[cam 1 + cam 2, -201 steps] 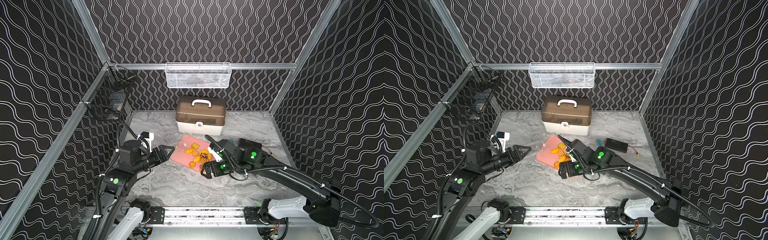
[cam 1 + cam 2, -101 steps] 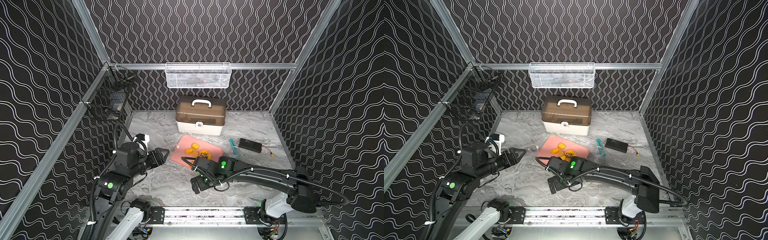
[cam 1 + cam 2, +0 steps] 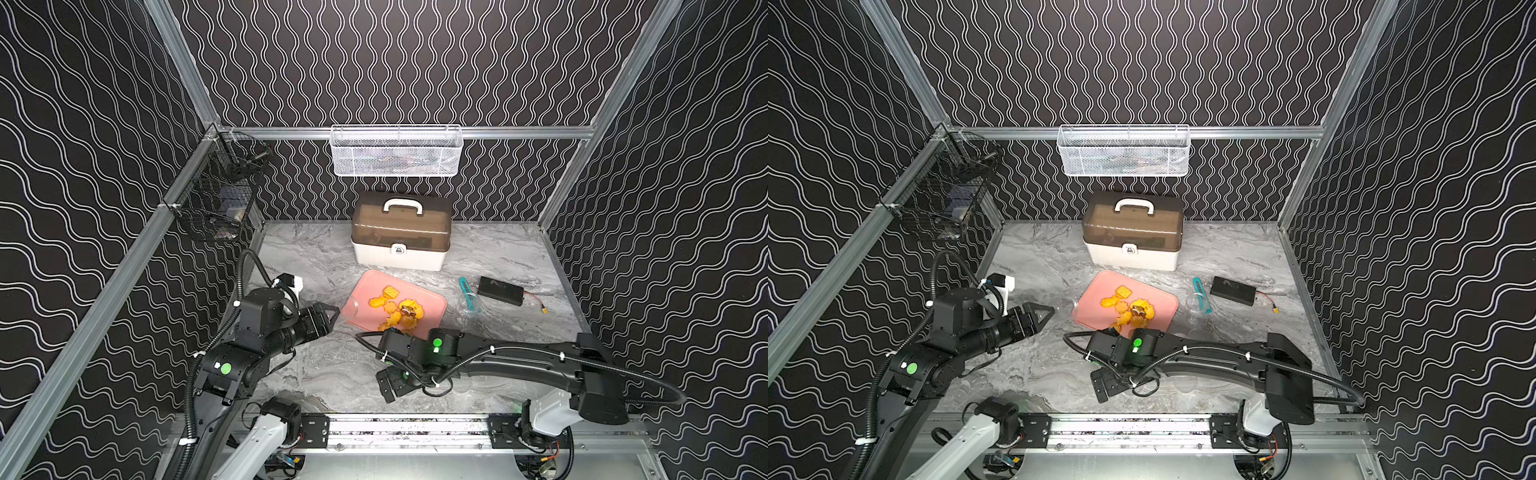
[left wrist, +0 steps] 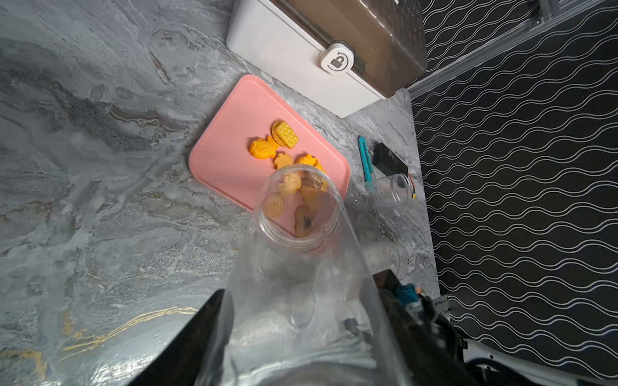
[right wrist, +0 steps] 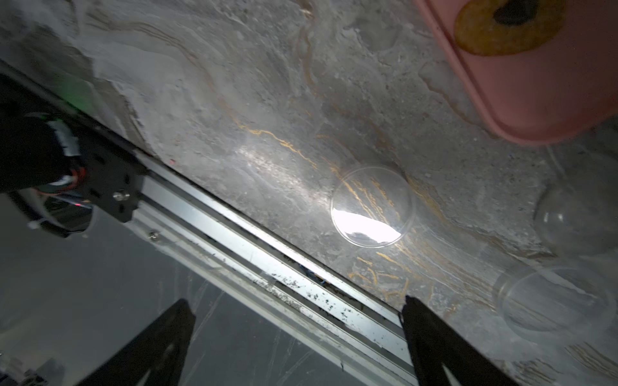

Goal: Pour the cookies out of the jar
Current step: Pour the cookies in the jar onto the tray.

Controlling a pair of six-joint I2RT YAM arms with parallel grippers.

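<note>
A grey marbled counter [image 3: 316,257] fills the lower middle of both top views. At its back, in the centre, stands a white box with a brown lid [image 3: 401,232]. In front of the box lies a pink tray [image 3: 434,299]. To the tray's right are a clear jar [image 3: 467,308], a teal stick [image 3: 463,284] and a black pack [image 3: 500,290]. A clear round lid [image 5: 373,207] lies near the front rail.

Orange-yellow cookies [image 3: 390,307] on a pink tray [image 3: 431,302] (grey gold-veined marble table [image 3: 332,374], black wavy-lined walls [image 3: 415,62]).
</note>
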